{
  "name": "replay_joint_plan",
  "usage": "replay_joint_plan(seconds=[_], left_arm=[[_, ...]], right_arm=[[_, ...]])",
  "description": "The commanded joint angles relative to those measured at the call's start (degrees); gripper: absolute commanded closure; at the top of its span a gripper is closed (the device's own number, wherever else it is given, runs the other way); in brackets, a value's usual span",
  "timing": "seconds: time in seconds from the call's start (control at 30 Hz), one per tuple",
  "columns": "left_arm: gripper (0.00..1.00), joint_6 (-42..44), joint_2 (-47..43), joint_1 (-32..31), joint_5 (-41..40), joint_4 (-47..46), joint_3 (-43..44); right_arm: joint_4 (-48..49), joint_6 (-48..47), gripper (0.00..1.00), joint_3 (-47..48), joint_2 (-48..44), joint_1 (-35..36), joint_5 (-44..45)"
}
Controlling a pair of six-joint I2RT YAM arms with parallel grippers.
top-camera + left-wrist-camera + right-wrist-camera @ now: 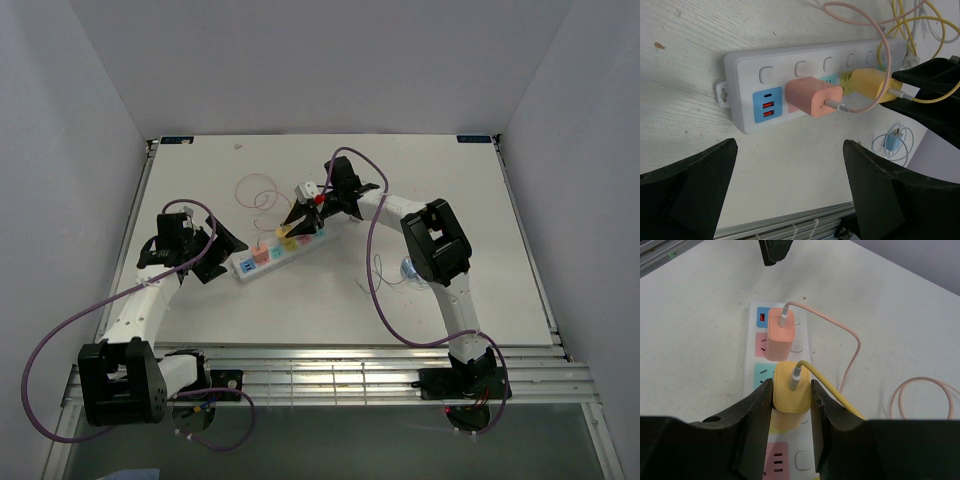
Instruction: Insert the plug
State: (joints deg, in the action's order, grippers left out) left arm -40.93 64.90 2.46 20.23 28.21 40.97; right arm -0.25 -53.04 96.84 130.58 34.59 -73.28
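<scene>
While I am watching from far away, my right fingers (pixel 752 425) are squeezing the small yellow square plug (pixel 790 395) from both sides. That plug is sitting on the long white plastic power strip (pixel 740 65), just beside the pink square plug (pixel 780 335). I cannot tell if the yellow one is pushed all the way in. My left fingers (pixel 690 180) are spreading wide apart, holding nothing, and hanging near the strip's end over the white surface (pixel 690 340).

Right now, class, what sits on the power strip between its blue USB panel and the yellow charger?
The pink charger, plugged into the power strip; a teal socket shows partly past it. The left wrist view shows this clearly.
</scene>
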Motion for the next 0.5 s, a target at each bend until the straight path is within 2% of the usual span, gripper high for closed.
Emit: replay_joint_plan(seconds=[0.0,0.47], left_arm=[[0.02,0.59,-0.22,0.27,0.95,-0.87,-0.01],[0.02,0.58,0.49,0.27,1.04,-1.14,-0.19]], right_arm=[[1.57,-0.84,0.92,-0.6,-1.82,0.3,-0.29],[-5.02,-6.73,0.92,-1.12,-2.18,0.39,0.68]])
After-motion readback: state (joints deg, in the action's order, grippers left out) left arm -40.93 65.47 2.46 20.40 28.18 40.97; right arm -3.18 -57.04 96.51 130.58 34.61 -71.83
